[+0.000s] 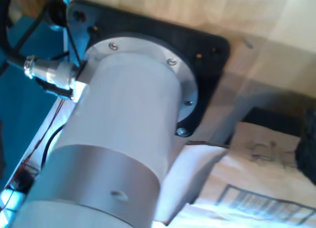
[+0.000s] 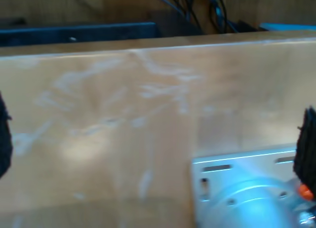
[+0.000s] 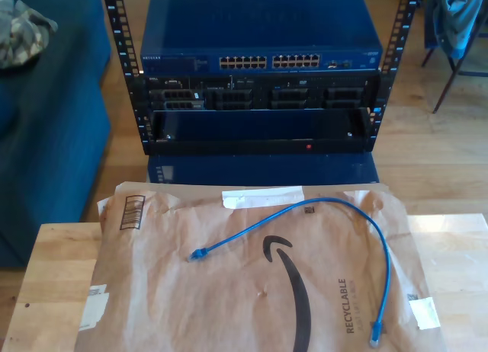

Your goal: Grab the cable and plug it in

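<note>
The cable (image 3: 328,202) is thin and bright blue. It lies loose in an arch on a brown paper mailer (image 3: 252,291) in the exterior view. One plug (image 3: 197,254) rests near the mailer's middle, the other plug (image 3: 375,338) near the front at the exterior view's right. Behind the table stands a rack with a blue network switch (image 3: 259,32) and its rows of ports (image 3: 267,62). My second gripper (image 2: 156,139) is open over bare wood, with dark fingers (image 2: 308,139) at both picture edges. A dark blurred shape (image 1: 307,144) may be a finger of my first gripper.
The wooden table (image 3: 53,276) carries the mailer. An arm's grey cylindrical base (image 1: 123,139) stands on a black plate (image 1: 207,50), with a black cable connector (image 1: 49,72) beside it. Another base sits on a metal plate (image 2: 247,188). A blue sofa (image 3: 46,123) stands at the exterior view's left.
</note>
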